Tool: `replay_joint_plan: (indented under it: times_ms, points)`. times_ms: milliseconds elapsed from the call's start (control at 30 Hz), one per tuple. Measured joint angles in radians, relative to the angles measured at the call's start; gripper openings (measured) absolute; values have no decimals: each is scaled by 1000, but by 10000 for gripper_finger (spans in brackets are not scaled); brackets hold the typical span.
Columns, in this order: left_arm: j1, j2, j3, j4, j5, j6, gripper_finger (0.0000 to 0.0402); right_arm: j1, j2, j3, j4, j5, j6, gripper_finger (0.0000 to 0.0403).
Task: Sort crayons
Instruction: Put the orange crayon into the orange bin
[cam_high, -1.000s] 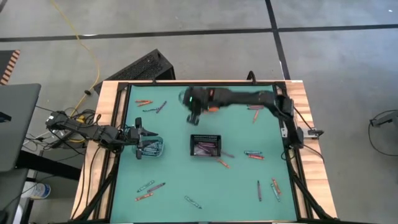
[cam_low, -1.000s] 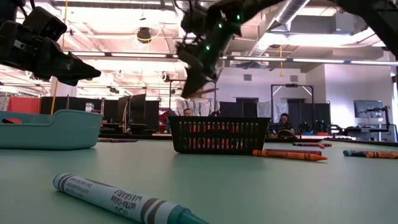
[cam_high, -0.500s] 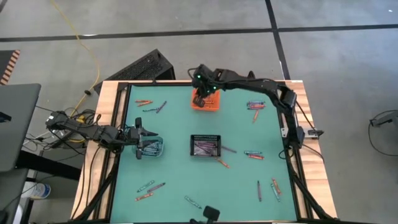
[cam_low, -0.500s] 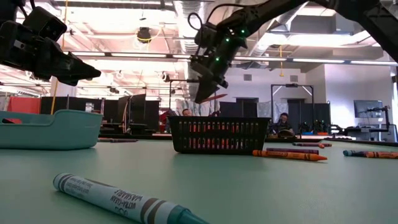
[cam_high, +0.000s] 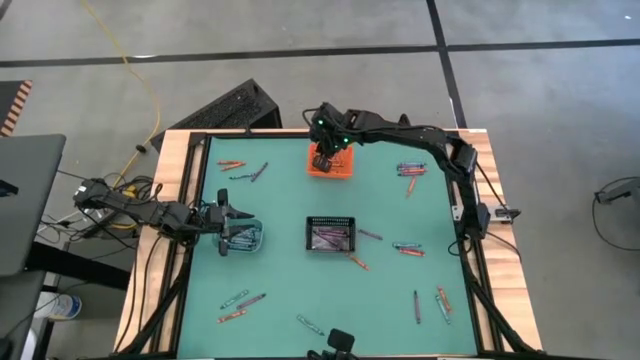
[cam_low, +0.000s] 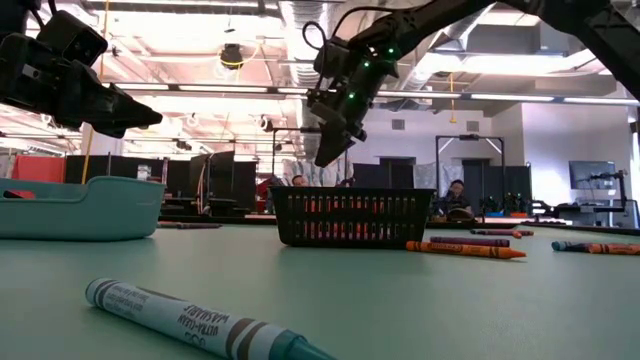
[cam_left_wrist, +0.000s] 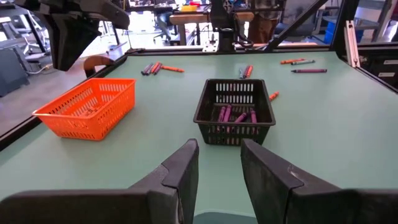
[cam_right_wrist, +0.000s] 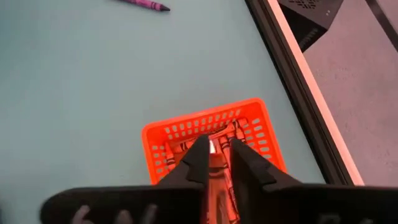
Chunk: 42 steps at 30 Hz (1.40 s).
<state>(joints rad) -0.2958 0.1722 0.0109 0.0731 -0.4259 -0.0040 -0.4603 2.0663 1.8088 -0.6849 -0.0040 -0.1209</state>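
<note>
Orange crayon (cam_right_wrist: 216, 167) sits between the right claw (cam_right_wrist: 216, 163) fingers, narrowly apart, directly above the orange bin (cam_right_wrist: 163, 138), lined up so it drops among its own colour. Left claw (cam_left_wrist: 219, 163) waits, parted, over the teal bin (cam_high: 250, 243); loose crayons (cam_high: 410, 249) dot the table (cam_high: 280, 280).

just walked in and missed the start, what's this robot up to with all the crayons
It is sorting crayons by colour into small bins. The right gripper hangs over the orange bin at the table's far edge, an orange crayon between its fingers, apparently being dropped in. The left gripper waits open over the teal bin on the left. Purple crayons lie in the black bin, and loose crayons are scattered over the table.
</note>
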Motion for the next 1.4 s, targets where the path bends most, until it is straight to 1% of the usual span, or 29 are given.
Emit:
replay_joint_plan:
  times_ms: [200,367,433,667,733,900,1000,1100,1167,1267,1333,1400]
  points:
    - [0,0,0,0,0,0,111,-8,0,0,-32,1,5,107]
    - [0,0,0,0,0,0,111,-6,-14,0,-101,-6,-38,115]
    - [0,0,0,0,0,0,111,2,-29,1,-120,-38,-61,115]
    - [0,0,0,0,0,0,111,8,-111,0,-333,-208,-170,111]
    - [0,0,0,0,0,0,111,6,-143,-32,-348,-249,-196,111]
    - [0,0,0,0,0,0,111,-1,-273,-253,-272,-284,-207,111]
    - [0,0,0,0,0,0,111,1,-395,-407,-223,-285,-164,111]
    - [0,0,0,0,0,0,111,22,-540,-580,-119,-285,-100,111]
    - [0,0,0,0,0,0,111,47,-646,-704,2,-285,-60,111]
    - [0,0,0,0,0,0,111,89,-796,-890,255,-286,14,111]
    - [0,0,0,0,0,-9,111,119,-874,-1006,430,-285,70,111]
    - [0,0,0,0,0,-66,111,154,-931,-1108,597,-284,118,111]
